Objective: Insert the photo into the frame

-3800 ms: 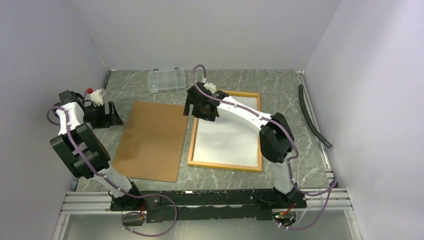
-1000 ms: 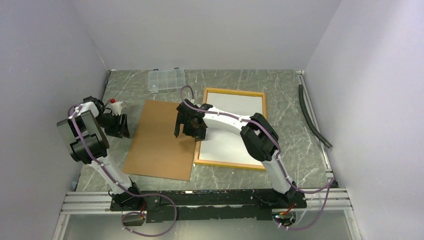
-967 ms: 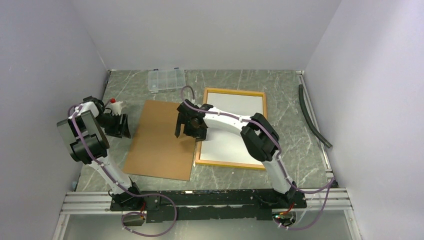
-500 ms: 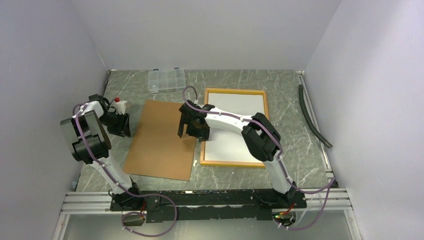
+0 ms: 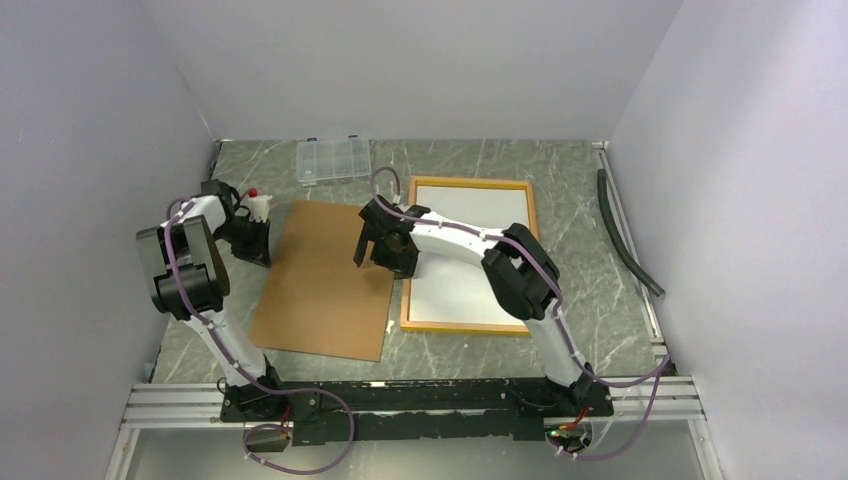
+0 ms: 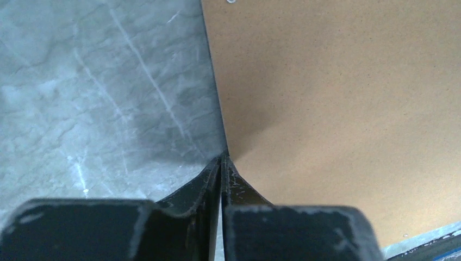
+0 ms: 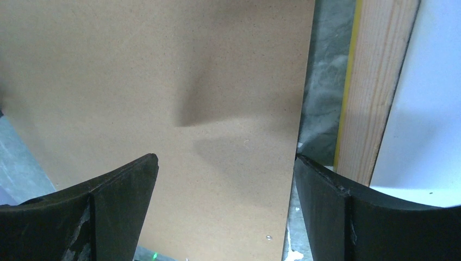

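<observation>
Looking down on a grey marbled table (image 5: 560,200) set between pale walls. Finding a big brown board (image 5: 320,290) lying flat, left of centre. Finding the frame (image 5: 470,327) just right of it, also flat on the table, thin yellow-orange border all round, with a narrow strip of table between the two in the right wrist view. Seeing a plain white sheet (image 5: 470,250) filling the frame's opening; cannot tell if photo face down or something else. Hovering over the board's right part: the right gripper (image 7: 225,163), fingers spread wide, one above the board itself, the other at the board's right edge, holding nothing. Meeting the board's left edge: the left gripper (image 6: 222,163), fingers pressed almost together, tips right at that edge; cannot tell if pinching the edge or merely touching it. Noting a small clear box (image 5: 333,159) near the back wall and a black hose (image 5: 625,235) along the right side
</observation>
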